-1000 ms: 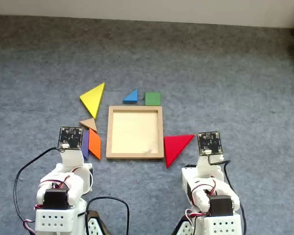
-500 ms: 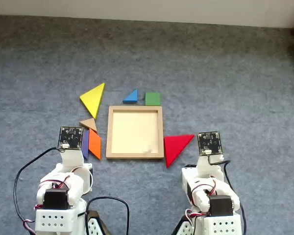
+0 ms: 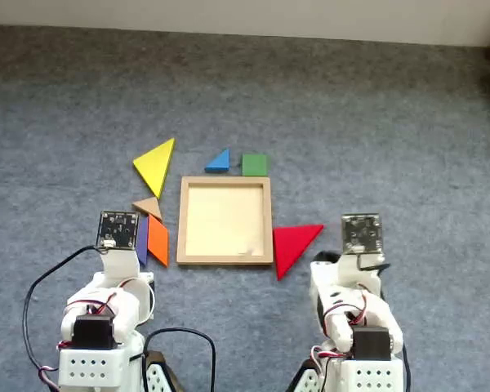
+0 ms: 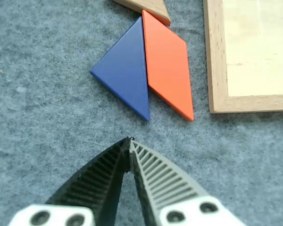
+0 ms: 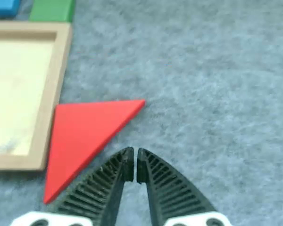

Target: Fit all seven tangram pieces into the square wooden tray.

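Observation:
The square wooden tray (image 3: 184, 220) lies on the grey carpet, with all the pieces outside it. Beyond its far edge are a yellow triangle (image 3: 157, 163), a small blue triangle (image 3: 219, 160) and a green square (image 3: 255, 165). At its left lie a tan triangle (image 3: 148, 207), a dark blue triangle (image 4: 125, 75) and an orange parallelogram (image 4: 167, 66), the last two touching. A red triangle (image 5: 82, 134) rests against the tray's right side. My left gripper (image 4: 129, 141) is shut just short of the dark blue triangle's tip. My right gripper (image 5: 133, 155) is shut beside the red triangle's long edge.
The left arm (image 3: 117, 231) and right arm (image 3: 362, 235) stand at the near edge, either side of the tray. Bare carpet stretches to the far side and to the right. The tray rim (image 4: 216, 61) lies close to the orange parallelogram.
The right arm has shifted a little to the right and slightly away from the base. The left arm and all pieces have kept still.

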Robot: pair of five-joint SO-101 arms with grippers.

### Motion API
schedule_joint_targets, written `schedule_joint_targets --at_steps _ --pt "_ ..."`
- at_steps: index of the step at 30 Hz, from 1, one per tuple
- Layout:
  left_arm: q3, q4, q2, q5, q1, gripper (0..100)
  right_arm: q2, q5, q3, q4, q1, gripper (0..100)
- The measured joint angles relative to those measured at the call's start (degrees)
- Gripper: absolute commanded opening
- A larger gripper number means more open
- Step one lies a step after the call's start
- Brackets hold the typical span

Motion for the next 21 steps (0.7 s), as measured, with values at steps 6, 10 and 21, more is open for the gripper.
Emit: schedule_joint_targets --at_steps 6,10,21 --pt "0.0 0.0 0.0 0.0 0.0 1 0.0 0.18 0.0 -12.13 10.11 6.9" --pt "0.0 0.0 0.0 0.0 0.0 1 0.0 4.13 0.0 -12.31 9.23 7.0" --pt "0.0 0.0 0.0 0.0 0.0 1 9.85 3.34 -18.02 1.05 0.26 10.1"
